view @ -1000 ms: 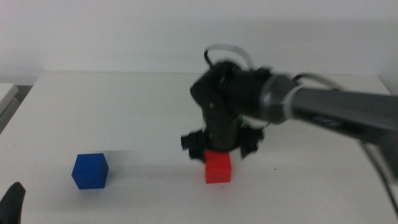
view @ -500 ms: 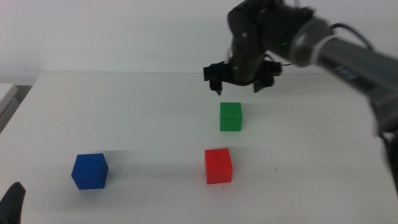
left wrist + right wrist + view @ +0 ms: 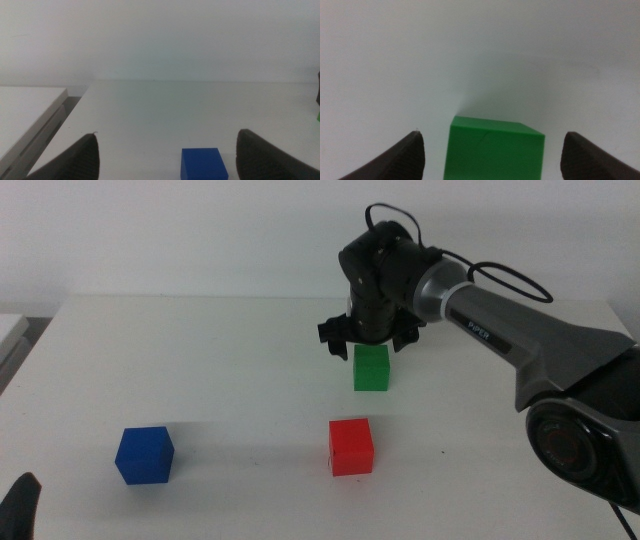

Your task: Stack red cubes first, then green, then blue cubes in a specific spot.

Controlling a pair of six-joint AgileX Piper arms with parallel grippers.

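White table (image 3: 200,360): right hand (image 3: 366,346) agape over green (image 3: 371,368).

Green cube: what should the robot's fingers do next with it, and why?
Probably lower the right gripper a bit further, so its open fingers straddle the green cube, then close. The gripper hangs just above the cube, and the cube sits between the spread fingers, not yet gripped. The red cube is already placed, so green goes on it next.

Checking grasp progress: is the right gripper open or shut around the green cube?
Open: the right gripper hangs over the green cube, jaws spread wider than it, not touching.
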